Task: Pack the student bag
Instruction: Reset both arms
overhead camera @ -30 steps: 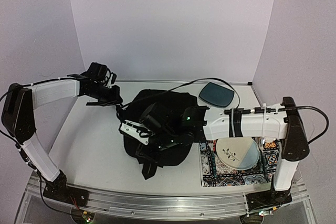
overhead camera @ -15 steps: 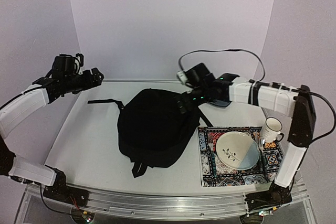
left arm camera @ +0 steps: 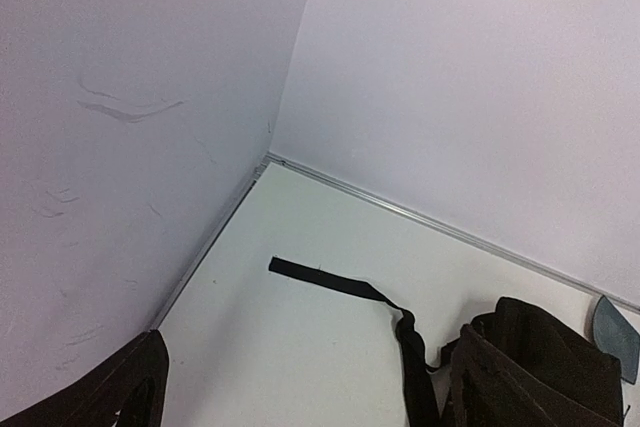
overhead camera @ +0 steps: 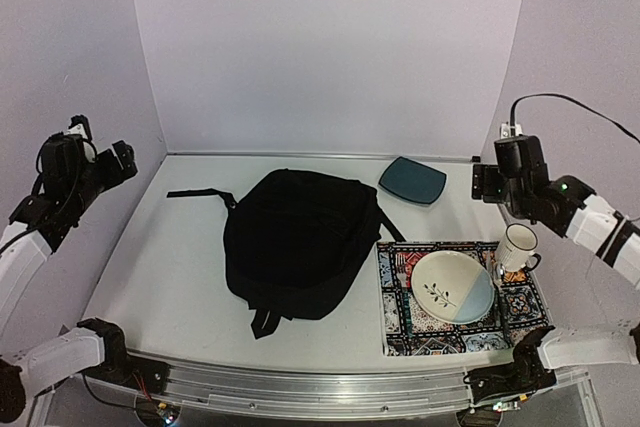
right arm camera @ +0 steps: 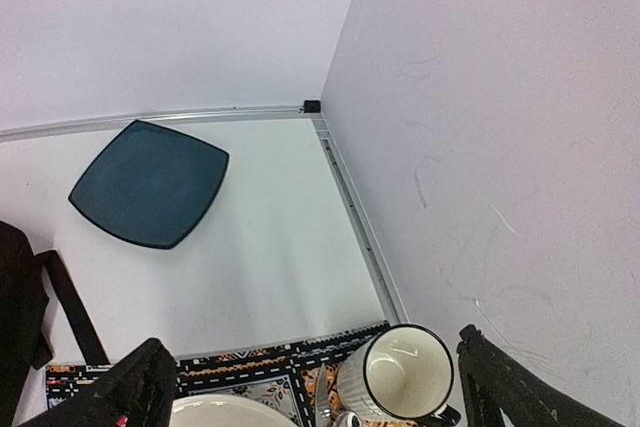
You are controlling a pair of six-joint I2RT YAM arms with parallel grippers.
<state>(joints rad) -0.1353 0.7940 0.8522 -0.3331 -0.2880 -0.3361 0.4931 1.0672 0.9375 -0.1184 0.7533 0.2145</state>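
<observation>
The student bag [overhead camera: 295,242] is a large black backpack lying in the middle of the table, with one strap [overhead camera: 200,194] stretched out to the left. My left gripper [overhead camera: 118,159] hangs open, high at the far left and well clear of the bag. In the left wrist view the strap [left arm camera: 330,282] lies on the white table, and the left gripper [left arm camera: 310,397] has nothing between its fingers. My right gripper [overhead camera: 487,183] is raised at the far right, also open. The right gripper [right arm camera: 315,392] is empty above the mug [right arm camera: 395,372].
A dark blue square plate [overhead camera: 412,180] lies at the back right. A patterned mat [overhead camera: 410,322] at the front right carries a round pale plate [overhead camera: 453,287], and a white mug [overhead camera: 517,247] stands by its far right corner. Walls close off the left, back and right.
Both arms have pulled away from the bag, out to the sides and upward. Both grippers have opened and let go. The bag now lies untouched.
</observation>
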